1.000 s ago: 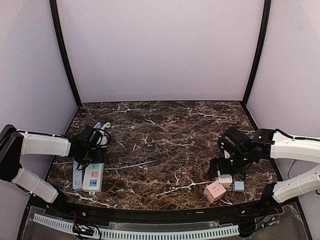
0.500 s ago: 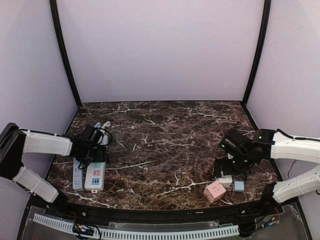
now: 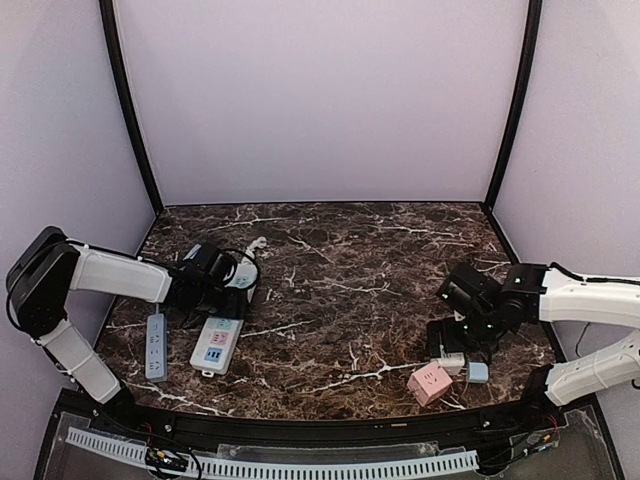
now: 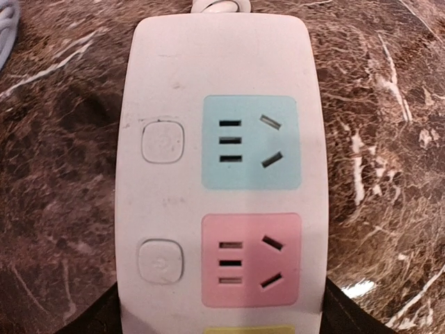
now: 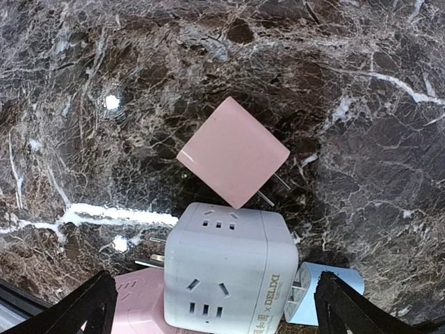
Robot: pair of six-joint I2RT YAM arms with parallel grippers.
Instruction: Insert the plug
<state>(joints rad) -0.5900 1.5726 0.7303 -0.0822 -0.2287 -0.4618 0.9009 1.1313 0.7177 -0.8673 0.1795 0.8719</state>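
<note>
with the left hand (image 3: pixel 224 280), grips a white power strip (image 4: pixel 222 174) by its long edges, dark fingers (image 4: pixel 94 316) tight against both sides at the bottom of the wrist view. on that strip: a blue socket panel (image 4: pixel 249 142) toward the cable end, a pink socket panel (image 4: pixel 250 259) nearer the hand, a sliver of yellow at the bottom edge, and a rounded button (image 4: pixel 161 142) beside each panel. flat on the dark marble surface (image 3: pixel 340 260), with the white cable (image 4: pixel 219 5) leaving at the far end.

close by in the top view, toward the near edge: the near end of the same strip (image 3: pixel 217 345), white with pink and blue panels, lying askew, and left of that, apart from it, a narrow grey strip (image 3: pixel 155 345).

with the right hand (image 5: pixel 215 296), holds nothing: fingers (image 5: pixel 94 306) spread wide on either side of a white cube adapter (image 5: pixel 226 268), low over the cluster at the near right of the surface. beyond the cube, the pink plug (image 5: pixel 233 152), nearest corner meeting the cube's far edge in the wrist view, two metal prongs (image 5: pixel 279 183) bare and in no socket. at the cube's right, a small light-blue adapter (image 5: pixel 332 292); at its lower left, a pink piece (image 5: pixel 135 299) partly hidden beneath it. well apart from both strips, bare marble between.
</note>
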